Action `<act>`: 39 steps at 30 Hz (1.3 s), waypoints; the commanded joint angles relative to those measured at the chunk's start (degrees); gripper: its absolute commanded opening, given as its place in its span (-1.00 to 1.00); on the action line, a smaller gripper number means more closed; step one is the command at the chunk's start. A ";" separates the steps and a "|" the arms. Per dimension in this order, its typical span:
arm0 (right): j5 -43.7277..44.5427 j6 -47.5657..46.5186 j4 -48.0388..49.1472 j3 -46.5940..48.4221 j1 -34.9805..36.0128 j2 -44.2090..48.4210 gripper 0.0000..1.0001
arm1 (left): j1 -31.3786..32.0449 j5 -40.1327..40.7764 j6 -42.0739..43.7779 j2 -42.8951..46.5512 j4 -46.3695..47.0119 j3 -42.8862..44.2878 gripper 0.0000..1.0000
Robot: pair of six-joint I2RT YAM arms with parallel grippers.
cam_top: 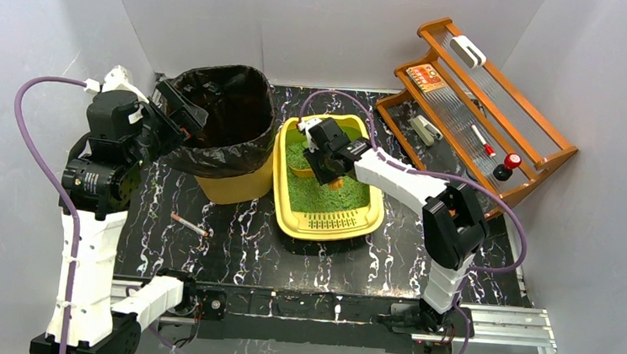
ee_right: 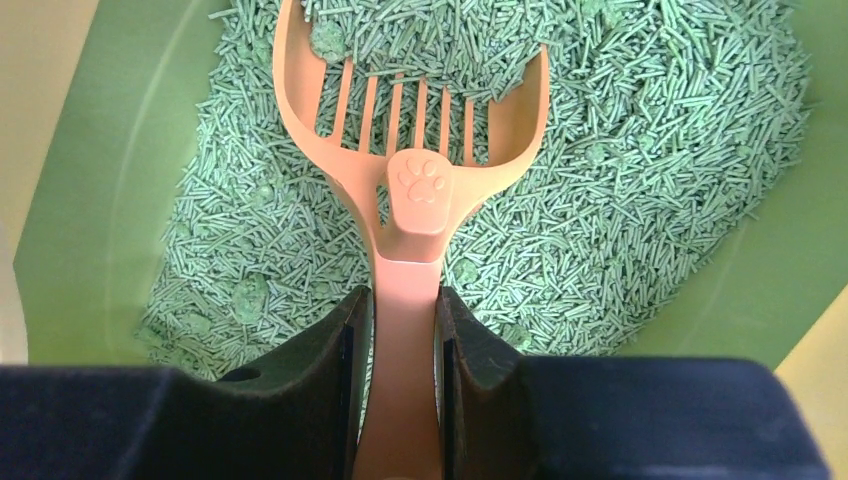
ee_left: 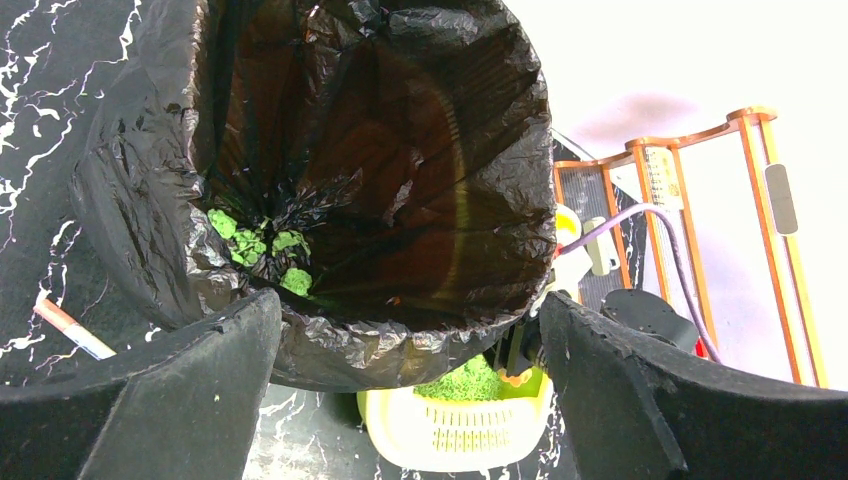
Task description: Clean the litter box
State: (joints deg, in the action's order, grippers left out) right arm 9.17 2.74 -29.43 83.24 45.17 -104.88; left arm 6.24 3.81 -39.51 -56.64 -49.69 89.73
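The litter box (cam_top: 327, 227) sits mid-tabletop (cam_top: 227, 259), just right of the bin (cam_top: 233, 189), with its grate end toward the arm bases. I judge it is set that close so a loaded scoop has only a short swing to the bag. The right pincer (ee_right: 402, 310) is clamped on the handle of the scoop (ee_right: 418, 185), a finger on each side of the stem below the paw-print boss, so the blade points forward into the litter (ee_right: 650, 150). Pellets lie heaped on its front slots, which reads as the digging step, with sifting and tipping not yet done. The left pincer (ee_left: 410, 310) stands wide apart and holds nothing, poised at the bin's rim facing the black bag (ee_left: 420, 140). Whether it touches the rim I cannot tell; it seems placed to steady the bin or simply to keep clear. Only the right wrist view shows the grip and the load, while the overhead gives just a sliver of orange under the arm. Only the left wrist view looks into the bag, where a few green clumps (ee_left: 262, 248) lie at the bottom, suggesting the job is partly done. Only the overhead shows how box, bin and arms are laid out.
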 commanded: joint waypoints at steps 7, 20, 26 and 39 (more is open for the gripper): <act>14.07 6.97 8.97 -4.03 0.62 2.00 -1.00 | 0.29 -0.54 -0.15 0.30 0.76 2.02 0.97; 23.59 8.91 9.84 -7.17 0.62 4.79 -1.00 | 0.26 -0.66 -0.88 0.39 1.00 1.31 0.97; 9.09 2.94 21.22 -12.15 0.87 7.25 -1.00 | 0.26 -0.53 -0.74 0.61 1.00 1.23 0.97; 5.24 -1.76 4.28 -3.86 3.44 4.05 -1.00 | 0.26 -0.35 -0.57 0.58 0.65 2.07 0.97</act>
State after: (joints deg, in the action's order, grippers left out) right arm 17.98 3.81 -23.46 77.08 47.77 -102.15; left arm 6.24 3.81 -40.29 -56.62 -49.69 89.80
